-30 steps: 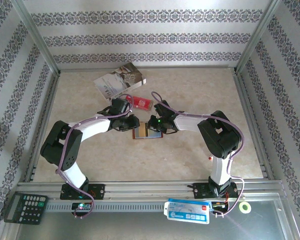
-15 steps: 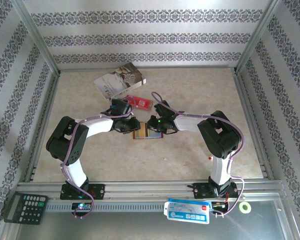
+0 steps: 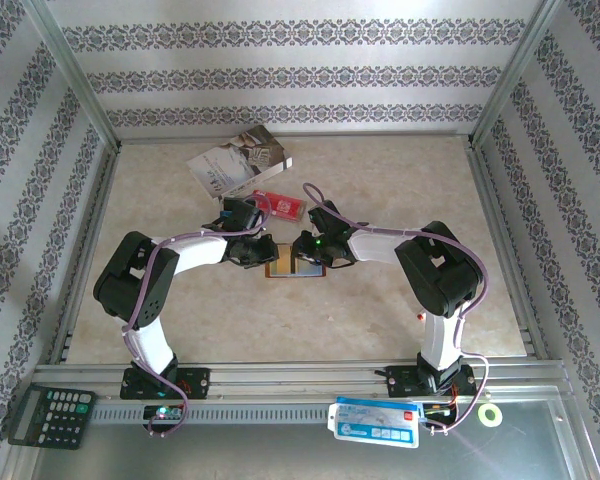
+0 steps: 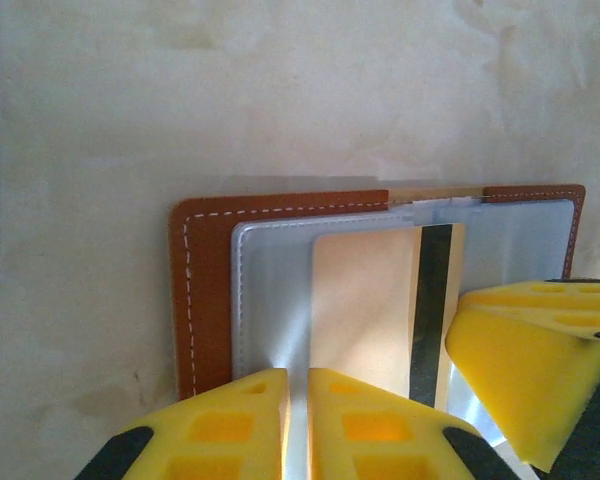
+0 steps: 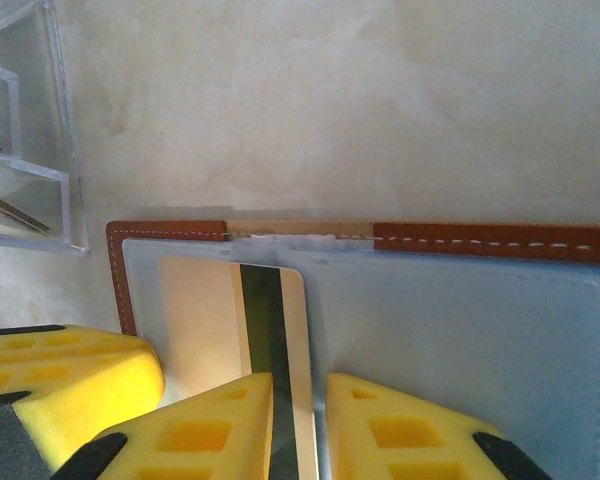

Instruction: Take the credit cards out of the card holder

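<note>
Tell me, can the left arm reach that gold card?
Probably yes: the card lies exposed on the open card holder, right at the left gripper, though the right gripper crowds alongside.

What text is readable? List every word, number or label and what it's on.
None legible.
calculator: key markings too small.
blue-white packet: print blurred.
booklet: cover print blurred.
red packet: blurred.
credit card: no text showing.
</note>
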Available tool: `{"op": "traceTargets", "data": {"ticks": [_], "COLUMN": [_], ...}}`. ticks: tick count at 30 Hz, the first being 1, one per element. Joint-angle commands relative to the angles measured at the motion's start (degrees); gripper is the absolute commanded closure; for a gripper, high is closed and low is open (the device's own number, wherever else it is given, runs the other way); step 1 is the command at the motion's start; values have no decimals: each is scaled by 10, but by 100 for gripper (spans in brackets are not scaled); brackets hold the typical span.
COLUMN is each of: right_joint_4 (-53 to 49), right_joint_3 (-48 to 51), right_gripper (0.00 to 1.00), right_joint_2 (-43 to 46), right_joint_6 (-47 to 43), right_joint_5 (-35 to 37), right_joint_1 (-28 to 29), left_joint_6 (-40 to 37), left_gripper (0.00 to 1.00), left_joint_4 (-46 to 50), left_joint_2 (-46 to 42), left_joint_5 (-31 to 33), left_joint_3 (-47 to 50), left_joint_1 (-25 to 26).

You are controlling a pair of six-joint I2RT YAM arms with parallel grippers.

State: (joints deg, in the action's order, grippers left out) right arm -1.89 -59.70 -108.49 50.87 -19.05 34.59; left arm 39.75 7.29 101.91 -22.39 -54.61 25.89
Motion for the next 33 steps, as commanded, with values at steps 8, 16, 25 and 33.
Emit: {"op": "traceTargets", "data": {"ticks": [8,16,25,33], "right_joint_4": [-11,-6,-9,8], "right_joint_3": [-7,-8,7,60], "right_gripper": [78,79,94,100], "right_joint_2": [-26,-25,-1,57], "right_joint_6": [-2,-3,-2,1], "right_joint_5": [-16,-23,3,51], "right_joint_1": [-1,1,-5,-18], "left_joint_6": [-21,-24,-27,-32], "left_gripper": [91,91,89,83], "left_joint_4": [33,37,45,54], "left_joint_2": [24,28,23,14], "left_joint_5": [18,18,30,38], "left_joint_3": [3,2,1,-3], "left_joint_1": [7,8,8,7]}}
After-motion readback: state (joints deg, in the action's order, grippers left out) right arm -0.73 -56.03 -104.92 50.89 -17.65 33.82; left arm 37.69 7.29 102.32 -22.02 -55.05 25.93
